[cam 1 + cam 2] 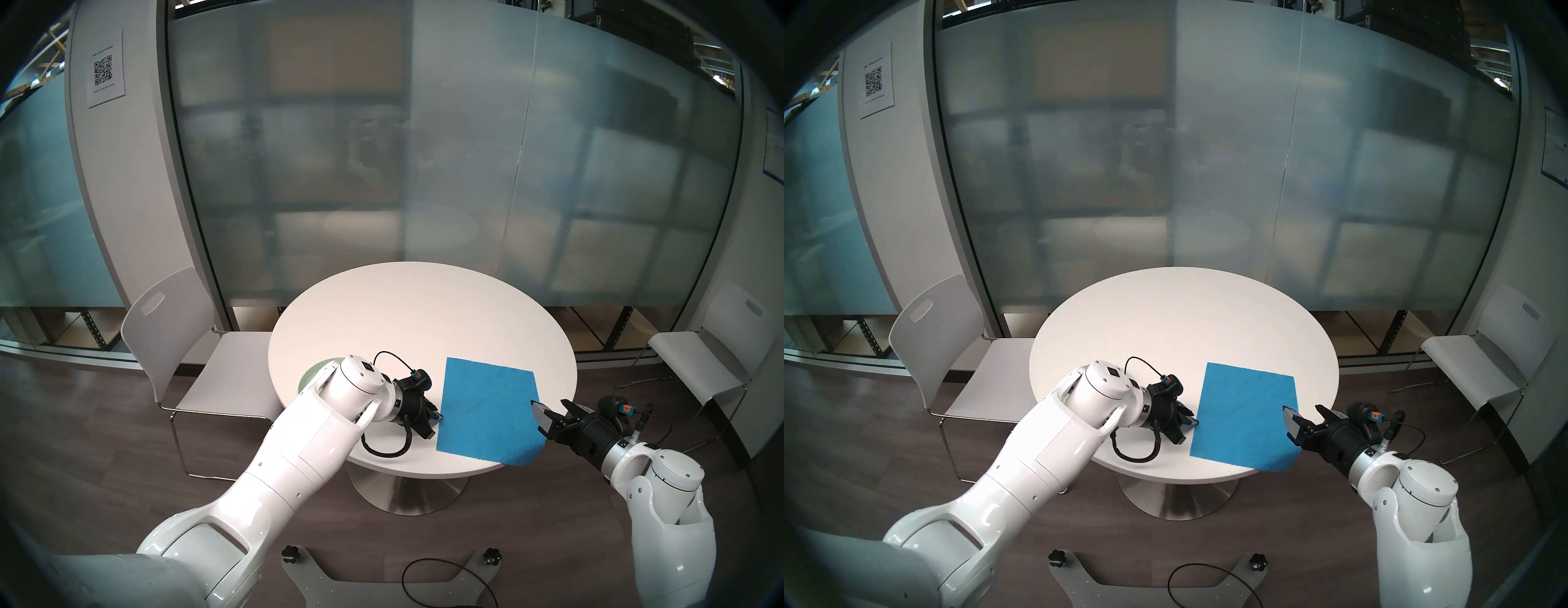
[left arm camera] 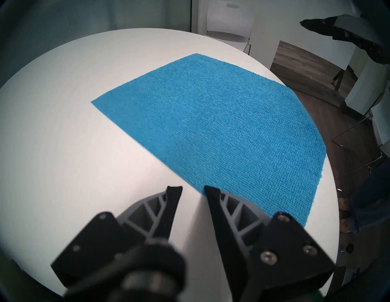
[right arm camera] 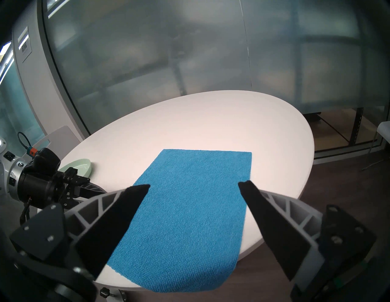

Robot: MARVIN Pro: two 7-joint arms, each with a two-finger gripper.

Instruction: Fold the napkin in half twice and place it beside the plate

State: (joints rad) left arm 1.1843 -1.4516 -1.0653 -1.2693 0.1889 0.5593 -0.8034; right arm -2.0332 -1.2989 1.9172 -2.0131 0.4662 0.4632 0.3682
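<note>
The blue napkin (image 1: 483, 412) (image 1: 1244, 418) lies spread flat on the round white table (image 1: 403, 318), and its near right corner droops over the table's edge. My left gripper (image 1: 437, 418) (image 2: 193, 189) rests low at the napkin's left edge. Its jaws are narrowly apart with nothing between them, and one fingertip (image 2: 211, 192) touches the cloth's edge (image 2: 221, 126). My right gripper (image 1: 550, 405) (image 3: 194, 184) hovers wide open over the napkin's right side (image 3: 190, 210). The pale green plate (image 3: 79, 167) sits behind my left wrist, showing only as a sliver (image 1: 313, 372) in the head view.
A white chair (image 1: 186, 339) stands left of the table and another (image 1: 700, 352) to its right. A frosted glass wall runs behind. My left arm's black cable (image 1: 382, 450) loops onto the table near the front edge. Someone's legs (image 2: 358, 208) show beyond the table's edge.
</note>
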